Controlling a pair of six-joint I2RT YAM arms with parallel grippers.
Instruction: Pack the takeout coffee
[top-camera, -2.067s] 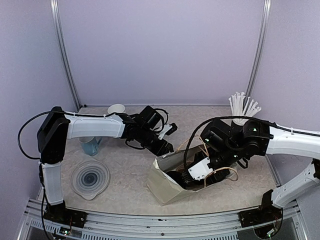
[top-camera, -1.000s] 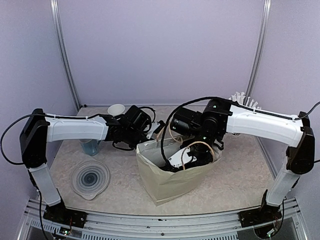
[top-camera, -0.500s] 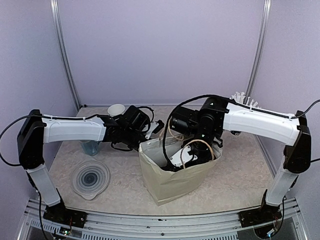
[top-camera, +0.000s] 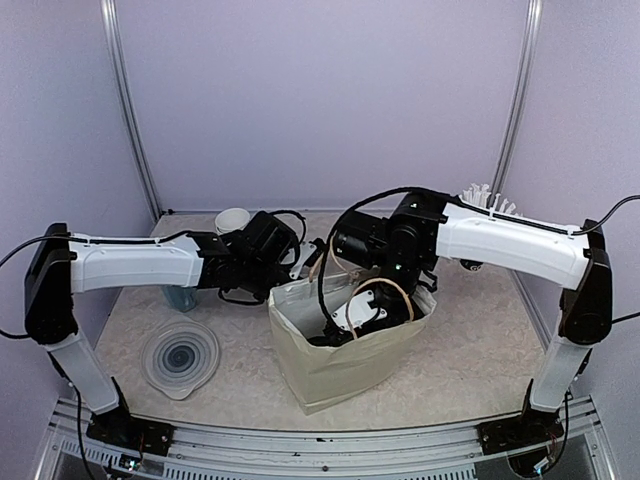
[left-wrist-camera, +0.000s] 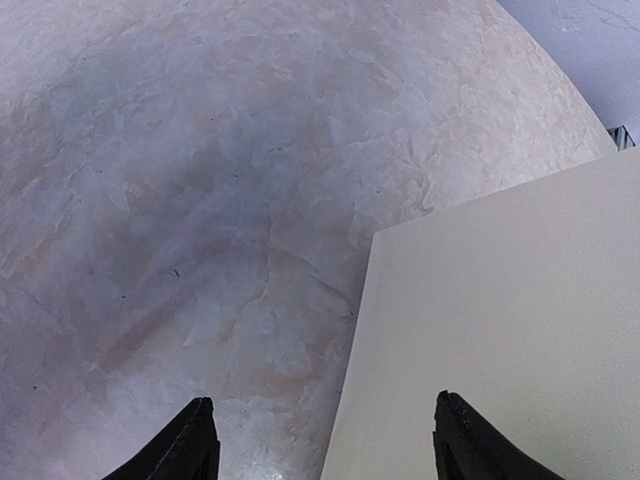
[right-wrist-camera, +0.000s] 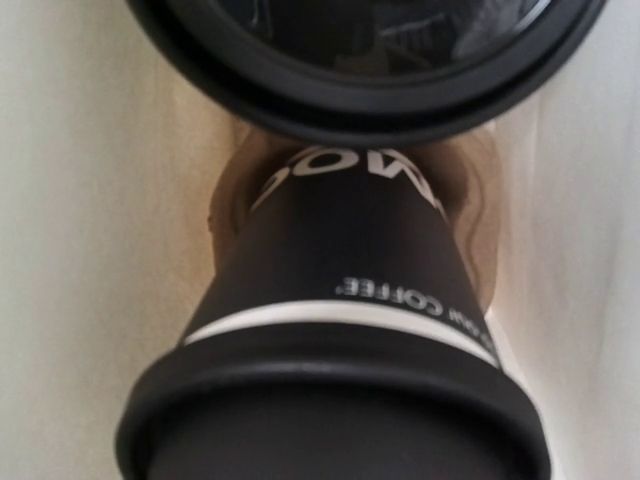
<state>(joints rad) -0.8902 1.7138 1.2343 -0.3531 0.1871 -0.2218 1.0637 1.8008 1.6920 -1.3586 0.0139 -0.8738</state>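
Ahead of our left fingers (left-wrist-camera: 196, 440), the bag (left-wrist-camera: 500, 320) blocks the right side; bare table (left-wrist-camera: 200, 200) lies open left. Ahead of our right gripper (top-camera: 335, 328), lidded cups (right-wrist-camera: 350, 280) fill the bag nearly wall to wall.

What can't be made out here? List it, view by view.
Right gripper: top view, sunk in the bag, open or shut unclear; its own camera is filled by cups.
Carrier tray: right wrist view, mostly behind cups.
Blue cup: top view, left arm covers part.

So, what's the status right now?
Left gripper open at paper bag rim. Right gripper inside bag, grip hidden. Lidded coffee cups in pulp carrier, bagged. Nothing seen blocking.
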